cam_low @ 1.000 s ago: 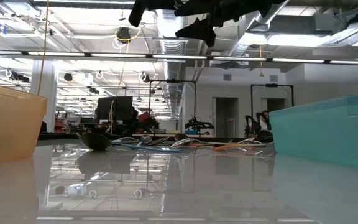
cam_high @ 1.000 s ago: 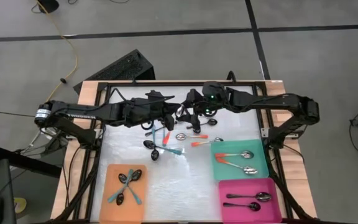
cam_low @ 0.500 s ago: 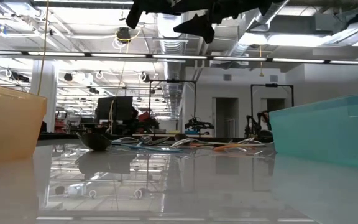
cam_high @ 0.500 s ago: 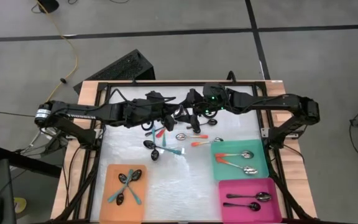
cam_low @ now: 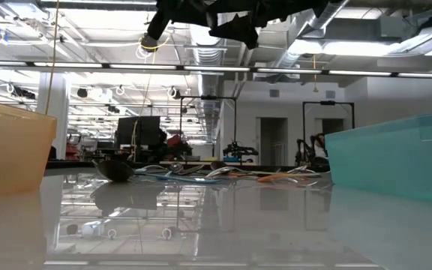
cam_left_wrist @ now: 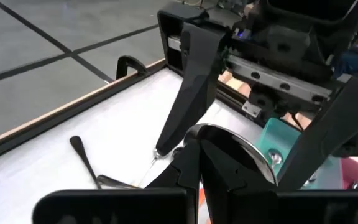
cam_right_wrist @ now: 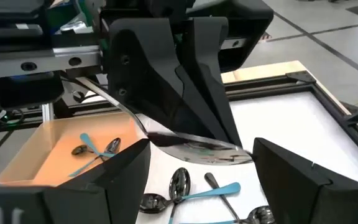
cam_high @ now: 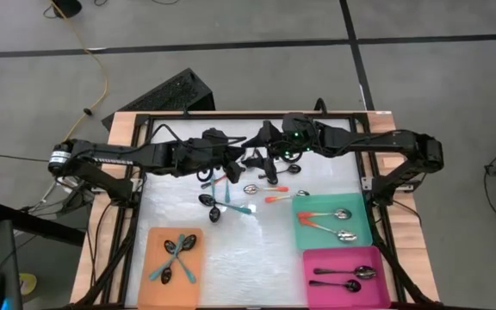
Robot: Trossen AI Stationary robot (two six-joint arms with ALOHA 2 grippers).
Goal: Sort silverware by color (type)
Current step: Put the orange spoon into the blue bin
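Two dark robot arms meet over the far middle of a white table point(cam_high: 248, 250), seen from above, with spoons sorted partly into three flat trays along its near edge. The left gripper point(cam_high: 241, 158) has its fingers closed on a plain metal spoon point(cam_right_wrist: 191, 148), held clear above the table with its bowl pointing toward the right arm; the right wrist view shows the silver handle running off to the left of the two dark fingers point(cam_right_wrist: 166, 87). Facing it, the right gripper point(cam_high: 258, 155) has its fingers spread wide on either side of that spoon, not touching it as far as can be told.

At the near left, the orange tray point(cam_high: 155, 291) holds several teal-handled spoons point(cam_high: 177, 257). At the near right, the teal tray point(cam_high: 362, 226) holds orange-handled spoons point(cam_high: 319, 219), and just in front of it the pink tray point(cam_high: 317, 258) holds black and silver metal spoons point(cam_high: 344, 277).

A loose cluster of unsorted spoons point(cam_high: 231, 194) lies on the table below the two grippers, teal, orange and dark-handled pieces mixed and partly overlapping. One orange-handled spoon point(cam_high: 279, 197) lies just beside the teal tray's far edge.

From table height, the arms show only as dark shapes point(cam_low: 231, 15) at the top, well above the spoons.
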